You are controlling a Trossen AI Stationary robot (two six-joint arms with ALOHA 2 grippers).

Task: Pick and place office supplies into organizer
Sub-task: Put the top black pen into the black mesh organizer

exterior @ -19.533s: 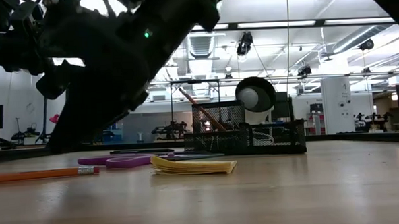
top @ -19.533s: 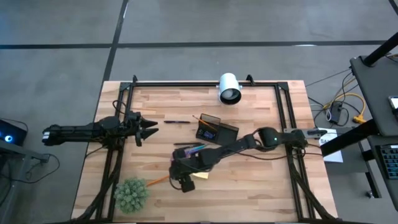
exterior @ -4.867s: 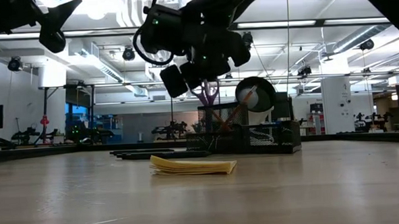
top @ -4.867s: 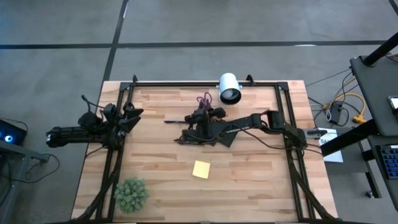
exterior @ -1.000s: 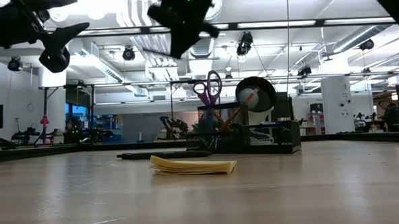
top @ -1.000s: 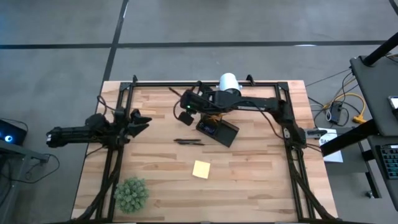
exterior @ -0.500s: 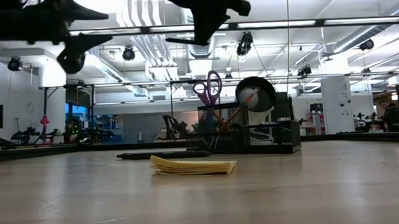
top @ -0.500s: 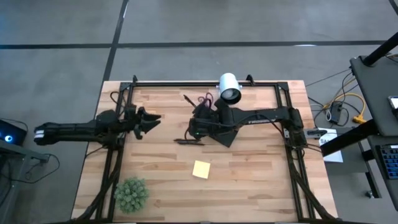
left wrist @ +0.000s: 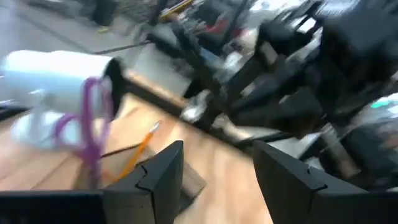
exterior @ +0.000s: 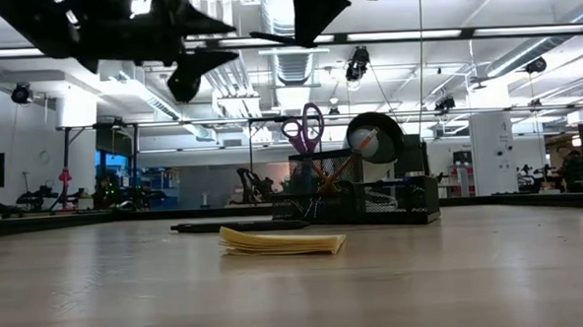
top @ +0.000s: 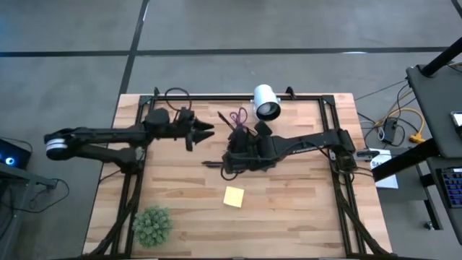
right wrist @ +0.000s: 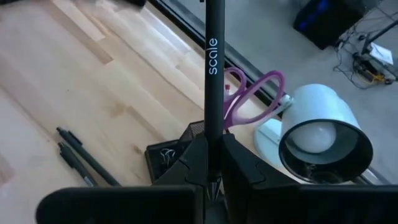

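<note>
My right gripper (top: 232,142) hangs above the black organizer (exterior: 367,195), shut on a slim black pen (right wrist: 212,56) printed "scale". Purple-handled scissors (right wrist: 249,93) and an orange pencil (left wrist: 140,149) stand in the organizer. Two more dark pens (right wrist: 81,158) lie flat on the table beside it. The yellow sticky pad (top: 232,196) lies flat nearer the front edge. My left gripper (top: 208,132) is open in the air, left of the organizer, its fingers (left wrist: 163,177) pointing at it with nothing between them. My right gripper pinches the black pen between its two fingers near one end (right wrist: 213,140). The fingers lie along the pen, whose long printed part sticks out past the fingertips. The pen is lifted clear, slanting up toward the far left (top: 224,120) above the organizer.
A white cylindrical lamp (top: 266,102) stands at the far edge just behind the organizer. A fuzzy green plant ball (top: 151,226) sits at the near left corner. Black frame rails (top: 133,188) run along both sides and the far edge. Bare wood lies around the sticky pad.
My left gripper has swung toward the table's right edge, closing in on the organizer while staying raised. My right gripper, with the pen still in it, has moved from the near side toward the far edge and now sits over the organizer.
</note>
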